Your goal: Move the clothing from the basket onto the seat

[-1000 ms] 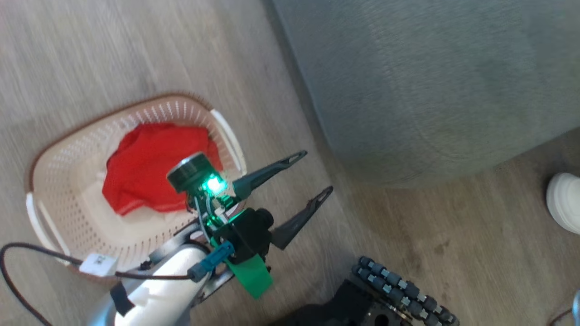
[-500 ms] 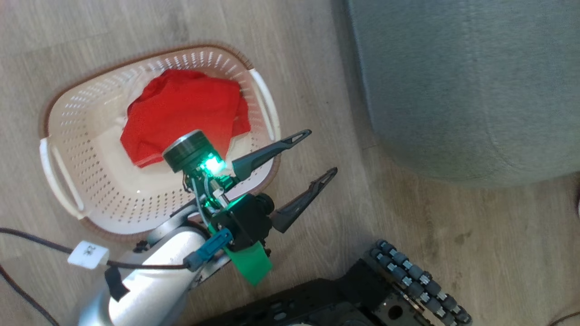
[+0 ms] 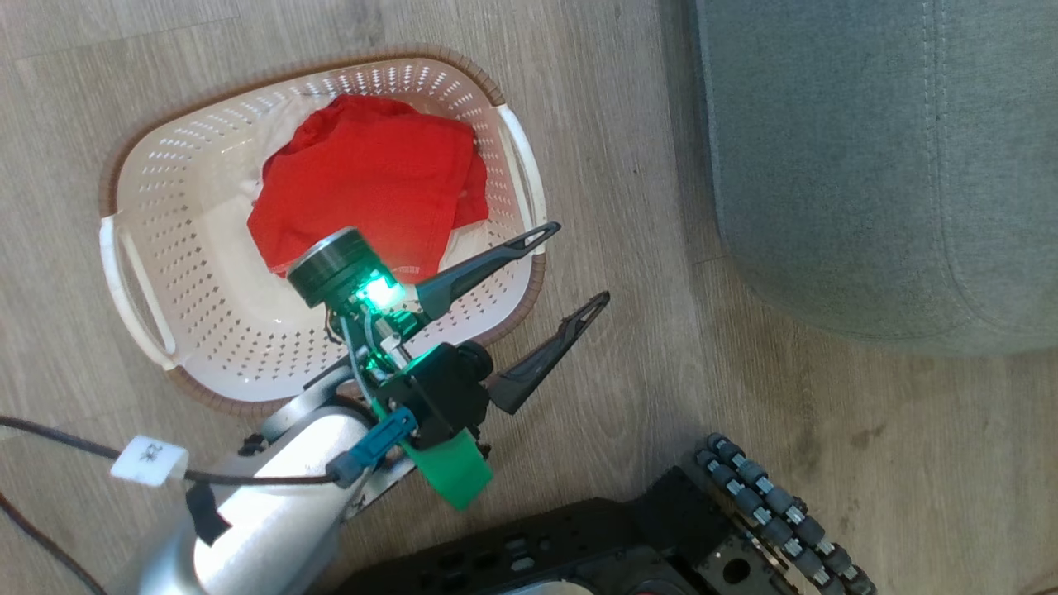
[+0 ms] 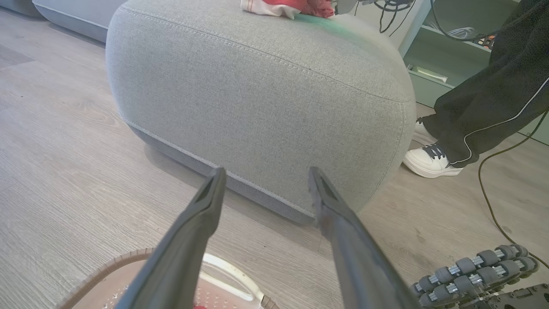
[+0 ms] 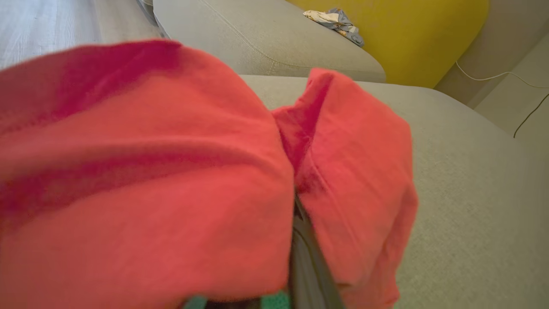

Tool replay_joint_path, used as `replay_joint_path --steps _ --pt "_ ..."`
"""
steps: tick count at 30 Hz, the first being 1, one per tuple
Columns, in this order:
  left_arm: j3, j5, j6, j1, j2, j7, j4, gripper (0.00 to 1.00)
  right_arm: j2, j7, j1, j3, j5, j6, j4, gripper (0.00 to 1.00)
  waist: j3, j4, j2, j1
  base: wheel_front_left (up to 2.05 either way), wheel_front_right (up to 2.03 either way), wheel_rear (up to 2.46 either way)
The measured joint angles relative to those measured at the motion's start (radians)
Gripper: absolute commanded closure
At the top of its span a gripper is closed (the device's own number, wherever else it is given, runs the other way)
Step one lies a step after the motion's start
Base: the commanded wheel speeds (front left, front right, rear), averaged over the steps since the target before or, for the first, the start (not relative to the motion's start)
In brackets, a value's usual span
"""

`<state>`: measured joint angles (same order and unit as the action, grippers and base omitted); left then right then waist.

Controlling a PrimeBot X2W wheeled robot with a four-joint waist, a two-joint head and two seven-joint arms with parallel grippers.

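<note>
The cream basket (image 3: 173,273) stands on the wood floor with a red clothing piece (image 3: 372,182) bunched in its far half. My left gripper (image 3: 579,263) hangs open and empty over the basket's right rim, fingers pointing toward the grey seat (image 3: 868,165). In the left wrist view the left gripper (image 4: 266,171) faces the seat (image 4: 257,98), where red and white clothing (image 4: 283,6) lies on top. In the right wrist view another red clothing piece (image 5: 150,171) drapes over my right gripper (image 5: 300,210) above the seat (image 5: 463,193); one dark finger (image 5: 311,266) shows beneath it.
A person's dark trouser leg (image 4: 484,98) and white shoe (image 4: 429,161) stand right of the seat, with a cable (image 4: 493,193) on the floor. My wheeled base (image 3: 769,512) sits below. A yellow cushion (image 5: 407,34) and a small patterned cloth (image 5: 334,19) lie beyond.
The head camera has swung, so basket and seat sit further right in the picture, the basket also higher, and the white shoe has left it. The left gripper stays open in much the same pose.
</note>
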<state>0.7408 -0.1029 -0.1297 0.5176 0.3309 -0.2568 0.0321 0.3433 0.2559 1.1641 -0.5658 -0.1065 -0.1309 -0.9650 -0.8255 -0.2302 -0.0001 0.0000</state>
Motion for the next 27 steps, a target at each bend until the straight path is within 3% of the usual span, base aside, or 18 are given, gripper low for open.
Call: replay_joint_path --steps 2,4,5,6,19,24,27 --pt "0.000 0.000 0.000 0.000 -0.001 0.000 0.000 0.00 0.000 0.000 0.010 -0.016 -0.019 0.000 -0.030 1.00 0.002 0.000 0.0000 0.0000 0.00 0.00 0.00" --pt "0.001 0.000 0.000 0.000 0.000 0.000 0.000 0.00 0.000 0.000 0.021 -0.026 -0.035 0.000 -0.043 0.58 0.007 0.001 0.0000 0.0000 0.00 0.00 0.00" --pt "0.001 0.000 0.000 0.000 0.000 0.000 -0.001 0.00 0.000 0.000 0.022 -0.029 -0.050 0.000 -0.042 0.22 0.010 0.001 0.0000 0.0000 0.00 0.00 0.00" --pt "0.001 0.000 0.000 0.000 0.000 0.000 -0.001 0.00 -0.001 0.000 0.022 -0.036 -0.062 0.000 -0.041 0.00 0.013 0.001 0.0000 0.0000 0.00 0.00 0.00" --pt "-0.027 -0.004 0.000 -0.007 -0.041 0.000 -0.031 0.00 0.003 0.001 -0.021 0.004 -0.147 0.000 -0.179 0.00 0.155 -0.014 0.0000 0.0000 0.00 0.00 0.00" --pt "-0.035 -0.012 0.000 -0.041 -0.067 0.000 -0.047 0.00 0.015 0.001 -0.060 0.067 -0.155 0.000 -0.203 0.00 0.246 -0.020 0.0001 -0.0001 0.00 0.00 0.00" --pt "-0.060 -0.019 0.000 -0.088 -0.106 0.000 -0.054 0.00 0.019 0.001 -0.097 0.149 -0.150 0.000 -0.152 0.00 0.306 -0.022 0.0001 -0.0001 0.00 0.00 0.00"
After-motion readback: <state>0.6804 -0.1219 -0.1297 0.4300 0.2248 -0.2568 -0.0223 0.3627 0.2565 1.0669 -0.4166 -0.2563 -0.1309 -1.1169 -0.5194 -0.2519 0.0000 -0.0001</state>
